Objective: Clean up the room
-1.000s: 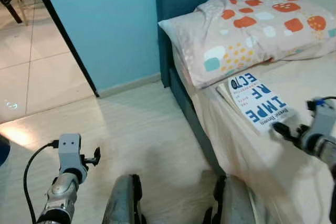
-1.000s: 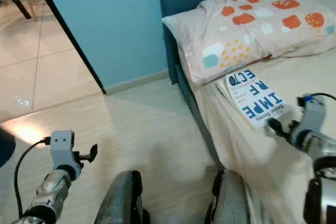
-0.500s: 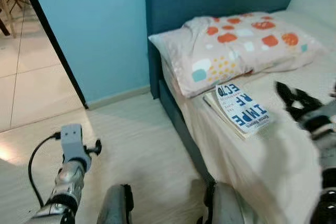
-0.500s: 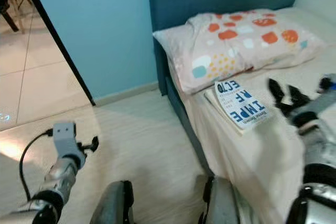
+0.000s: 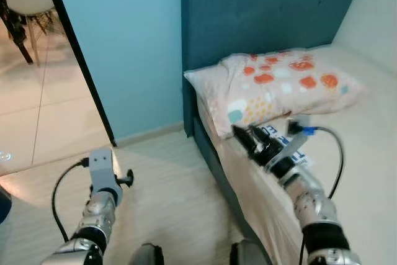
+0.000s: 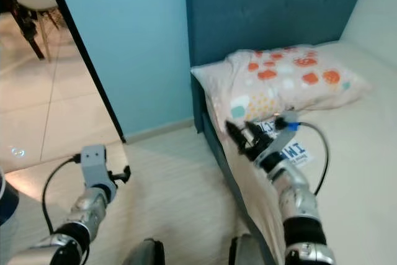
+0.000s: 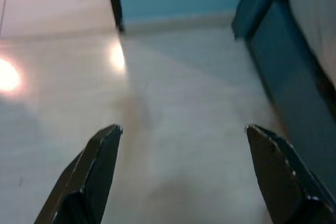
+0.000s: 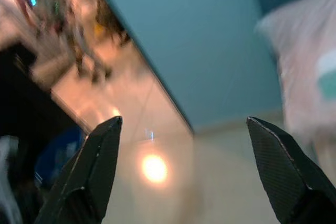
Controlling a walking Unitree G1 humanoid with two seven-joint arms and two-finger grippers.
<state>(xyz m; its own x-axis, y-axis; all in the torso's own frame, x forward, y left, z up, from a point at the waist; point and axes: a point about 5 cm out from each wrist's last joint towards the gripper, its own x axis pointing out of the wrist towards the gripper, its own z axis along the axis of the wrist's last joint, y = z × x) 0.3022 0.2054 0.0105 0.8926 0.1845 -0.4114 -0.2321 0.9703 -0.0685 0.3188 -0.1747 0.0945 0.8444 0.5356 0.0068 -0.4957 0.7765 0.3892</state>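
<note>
- Book (image 6: 291, 151) flat on bed (image 6: 353, 172), just below pillow (image 6: 285, 85); white cover, large blue letters, mostly hidden behind right arm.
- Readable: "IM" and bits of other letters; rest blocked.
- Right gripper (image 5: 248, 141) over bed edge beside book, fingers spread wide, holding nothing.
- Left gripper (image 7: 181, 174) low over floor (image 7: 173, 103), wide open, empty.

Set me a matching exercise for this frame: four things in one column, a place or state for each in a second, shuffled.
Things:
1. pillow
2. book
3. left end effector
4. right end effector

Places or states:
A. open, over the floor beside the bed
B. open, raised over the near edge of the bed
C. against the blue headboard
D. flat on the sheet, partly behind the right arm

Pairs: 1-C, 2-D, 3-A, 4-B
</note>
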